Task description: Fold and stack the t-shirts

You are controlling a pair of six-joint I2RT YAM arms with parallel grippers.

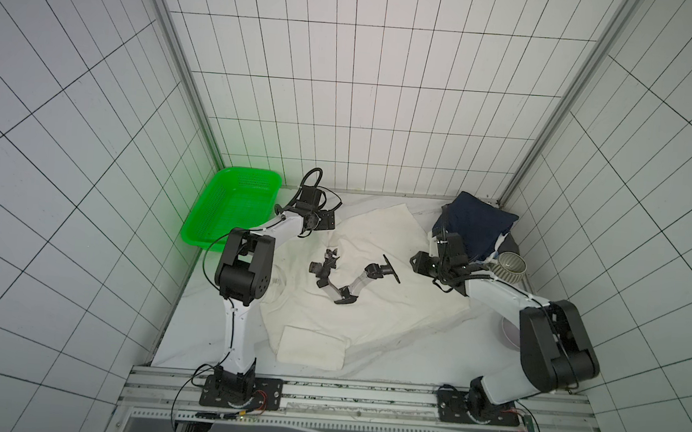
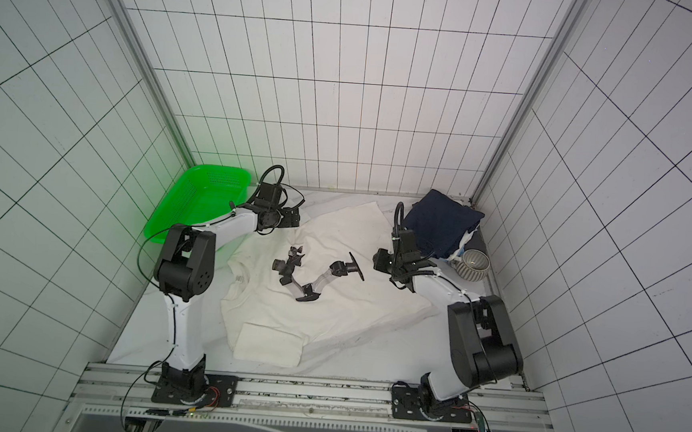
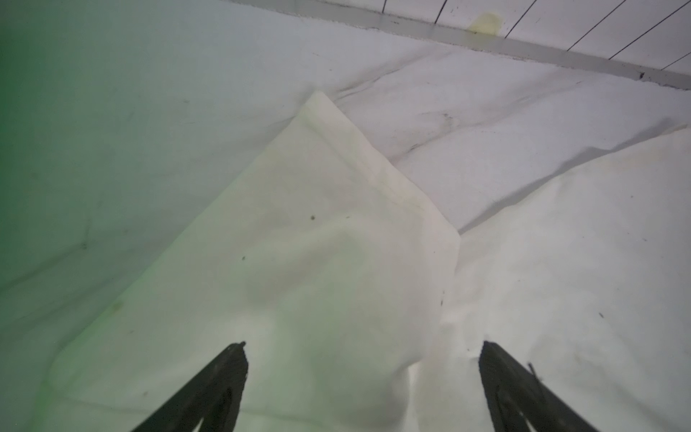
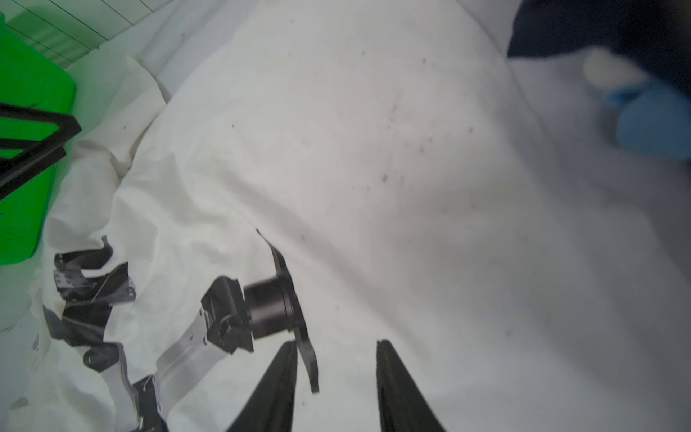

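On the bench [image 1: 408, 367], right rear, folded shirts [image 1: 477, 228] sit stacked. Cream shirt [image 1: 371, 310] lies spread, unfolded. Left jaws wide, right jaws narrow, both seemingly empty.

Spread shirt [image 1: 392, 303] in the middle, basket [image 1: 251, 173] far left, folded stack [image 1: 479, 224] far right, bowl [image 1: 509, 268] beside it

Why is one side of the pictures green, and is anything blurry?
In both top views the green basket throws a green glow on the wall tiles beside it; the left wrist view has the same tint over the cream shirt; in the right wrist view the light-blue shirt is blurred.
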